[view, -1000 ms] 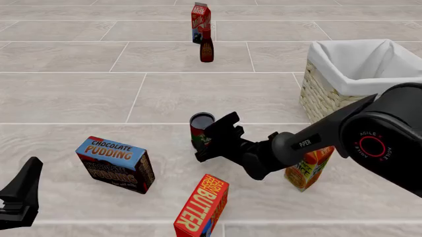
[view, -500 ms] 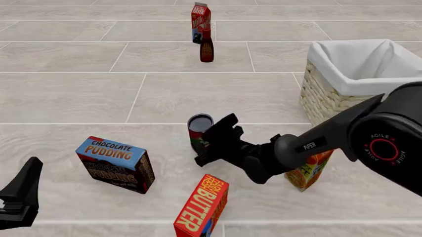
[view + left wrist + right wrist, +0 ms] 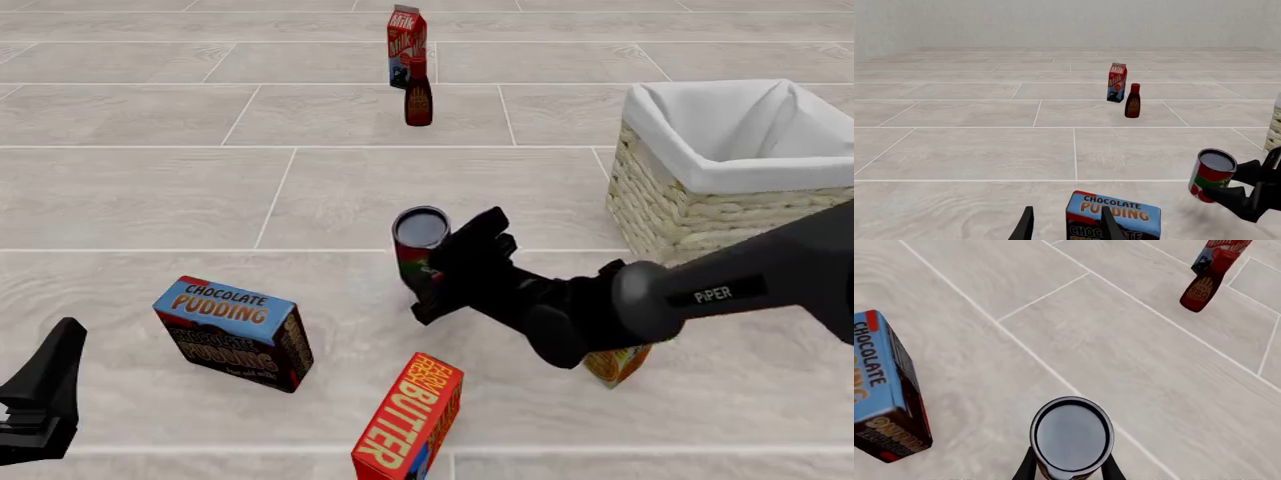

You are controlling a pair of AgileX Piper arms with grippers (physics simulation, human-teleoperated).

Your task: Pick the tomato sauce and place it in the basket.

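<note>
**Right hand clamps the tomato sauce can above the table**

The right hand holds the tomato sauce between its fingers, the can lifted off the table and tilted slightly, well short of the basket at the far right. The chocolate pudding box and butter box stand nearer the camera. The left hand hangs with fingers apart, apparently holding nothing, low at the near left.

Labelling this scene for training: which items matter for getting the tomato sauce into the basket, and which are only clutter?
Job:
tomato sauce, gripped by the right tool
basket

Clutter:
chocolate pudding box
butter box
milk carton
brown bottle
orange carton, mostly hidden behind the arm
</note>
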